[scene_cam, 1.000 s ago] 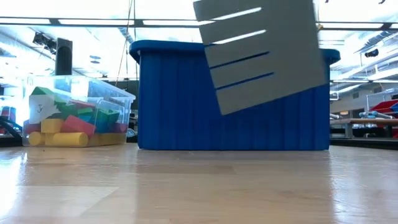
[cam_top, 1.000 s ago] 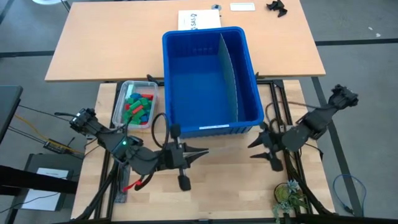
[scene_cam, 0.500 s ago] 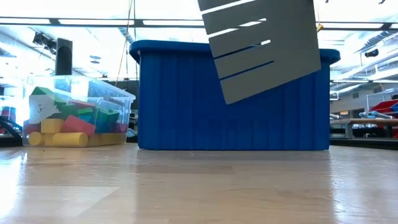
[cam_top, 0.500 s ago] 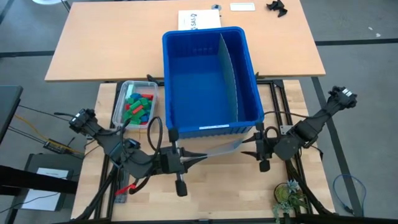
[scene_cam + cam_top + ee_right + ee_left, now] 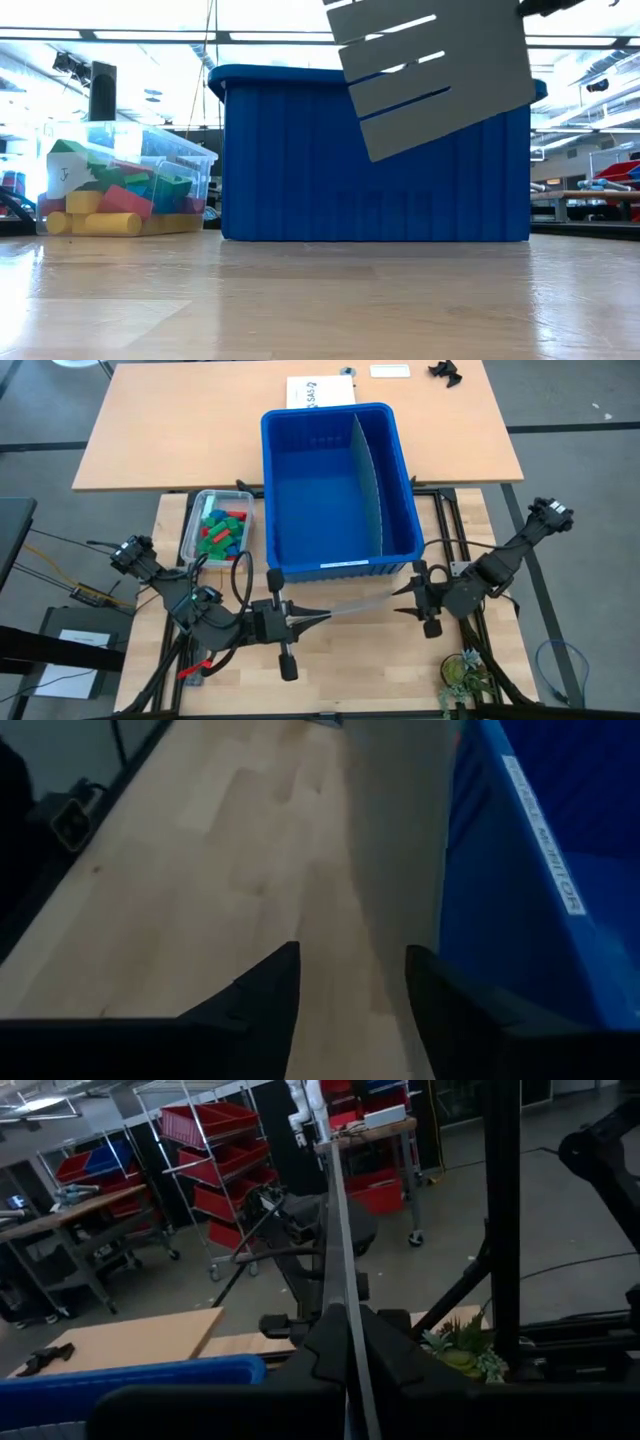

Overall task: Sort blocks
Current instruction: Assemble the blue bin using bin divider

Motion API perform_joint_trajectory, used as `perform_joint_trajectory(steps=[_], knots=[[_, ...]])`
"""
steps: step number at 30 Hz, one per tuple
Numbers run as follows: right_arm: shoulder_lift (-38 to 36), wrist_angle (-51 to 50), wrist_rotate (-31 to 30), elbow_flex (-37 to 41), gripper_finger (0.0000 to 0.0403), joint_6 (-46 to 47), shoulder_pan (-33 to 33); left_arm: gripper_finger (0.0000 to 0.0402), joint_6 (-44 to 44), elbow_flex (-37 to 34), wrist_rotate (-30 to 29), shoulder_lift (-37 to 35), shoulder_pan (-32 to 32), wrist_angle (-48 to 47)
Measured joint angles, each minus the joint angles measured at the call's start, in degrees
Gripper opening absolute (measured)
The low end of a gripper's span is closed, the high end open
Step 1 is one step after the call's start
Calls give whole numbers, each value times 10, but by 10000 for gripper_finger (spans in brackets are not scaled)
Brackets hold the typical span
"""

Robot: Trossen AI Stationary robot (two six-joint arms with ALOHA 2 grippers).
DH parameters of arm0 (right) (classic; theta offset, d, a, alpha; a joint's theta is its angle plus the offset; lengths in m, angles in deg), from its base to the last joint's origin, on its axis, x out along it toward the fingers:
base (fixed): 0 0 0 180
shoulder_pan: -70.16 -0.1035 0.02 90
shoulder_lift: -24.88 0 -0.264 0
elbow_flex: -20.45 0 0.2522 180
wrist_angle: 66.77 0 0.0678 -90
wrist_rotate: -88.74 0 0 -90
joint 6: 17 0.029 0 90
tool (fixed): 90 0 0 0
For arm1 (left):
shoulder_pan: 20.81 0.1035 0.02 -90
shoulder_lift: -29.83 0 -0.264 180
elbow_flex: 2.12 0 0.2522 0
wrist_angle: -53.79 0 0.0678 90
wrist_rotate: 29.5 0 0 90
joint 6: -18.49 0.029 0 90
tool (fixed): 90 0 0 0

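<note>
From above, the left claw [image 5: 318,614] is gripping one end of a grey slotted divider panel [image 5: 352,606] in front of the blue bin [image 5: 337,565], while the right claw [image 5: 403,600] is standing open at the panel's other end. The blocks [image 5: 220,532] are lying in the clear tub [image 5: 189,532] left of the bin.

At surface height, the panel [image 5: 435,75] is hanging tilted before the bin [image 5: 290,160]; the blocks [image 5: 110,205] are filling the tub [image 5: 195,160].

The left wrist is showing the panel [image 5: 338,1250] edge-on between closed fingers [image 5: 395,1360].

The right wrist is showing parted fingers [image 5: 265,982] over the wooden surface [image 5: 230,880].
</note>
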Motion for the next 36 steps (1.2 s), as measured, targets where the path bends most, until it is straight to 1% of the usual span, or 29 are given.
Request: perform_joint_trajectory(steps=[5,8,10,12,15,18,21,24,30,33,36], knots=[[0,3,-1,7,210,2,1,17,2,0,1,0,0,0],[-2,-36,0,-9,218,-10,1,18,2,0,3,0,0,-1],[-7,-66,-2,-23,219,-5,1,18,2,0,3,0,0,-6],[-9,-64,-6,-26,217,11,1,18,2,0,9,0,0,-5],[-9,-61,-7,-26,211,8,2,18,0,0,29,0,0,0],[-8,-33,-6,-17,205,7,8,18,2,0,33,0,-1,1],[-8,1,14,-5,200,6,14,18,2,0,32,0,0,1],[-8,17,21,7,197,-4,20,18,4,0,27,0,0,13],[-6,129,34,43,190,-10,28,18,11,0,31,-1,-1,44],[-1,172,34,46,172,-30,29,18,12,0,38,-1,0,42],[0,186,35,45,132,-54,29,18,12,0,39,-1,0,45]])
